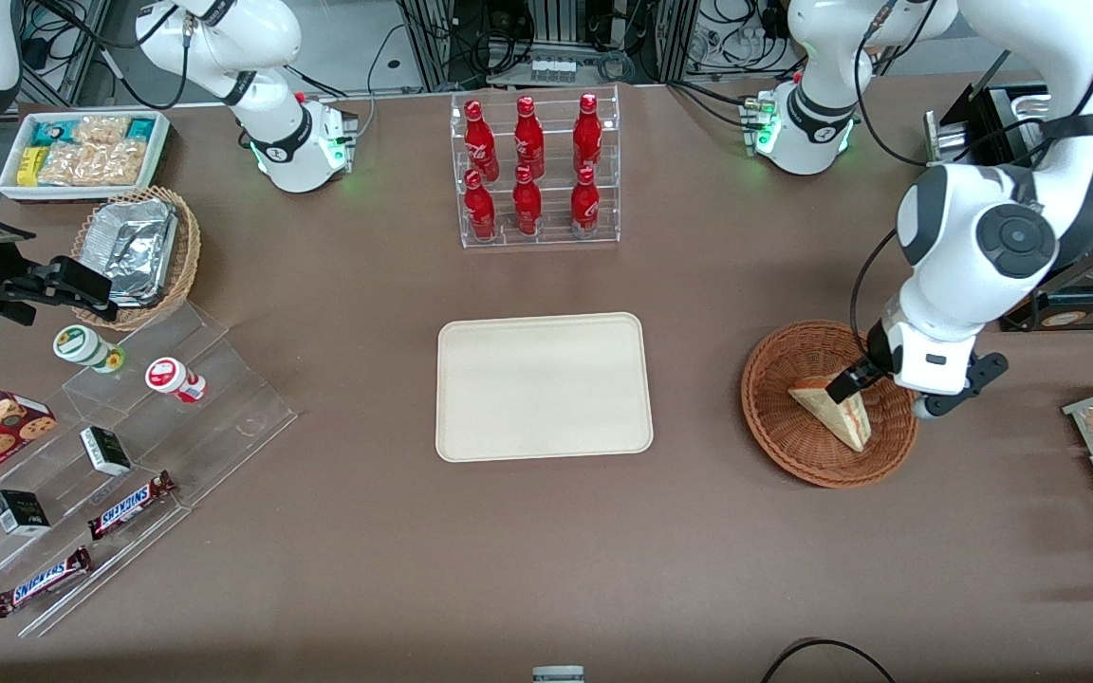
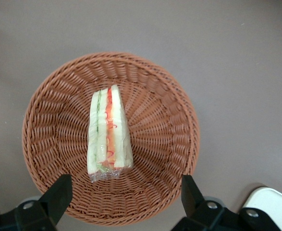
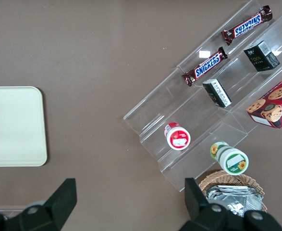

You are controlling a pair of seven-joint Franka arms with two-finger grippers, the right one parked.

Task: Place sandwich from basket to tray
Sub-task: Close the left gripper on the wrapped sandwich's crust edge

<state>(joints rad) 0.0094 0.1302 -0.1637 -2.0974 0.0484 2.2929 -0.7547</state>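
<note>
Currently the sandwich (image 2: 109,131) lies inside the basket (image 2: 54,91), resting on the woven floor with its red and green filling edge showing and a clear wrap visible at one end. Taking the basket as the reference: the gripper (image 2: 124,195) hangs above it, fingers (image 2: 59,195) spread wide apart with the sandwich's wrapped end between them in the wrist view; they grip nothing and touch neither bread nor wicker as far as can be seen. From the front, the gripper (image 1: 855,379) sits over the part of the basket (image 1: 774,417) lying toward the working arm's end of the table, with the sandwich (image 1: 836,410) just beside it on the bowl's floor. The tray (image 1: 544,386) lies flat on the table, well apart from the basket toward the parked arm's end, with bare table between the two. A clear rack of red bottles (image 1: 534,169) stands farther from the front camera than the basket, also toward the parked arm's end
</note>
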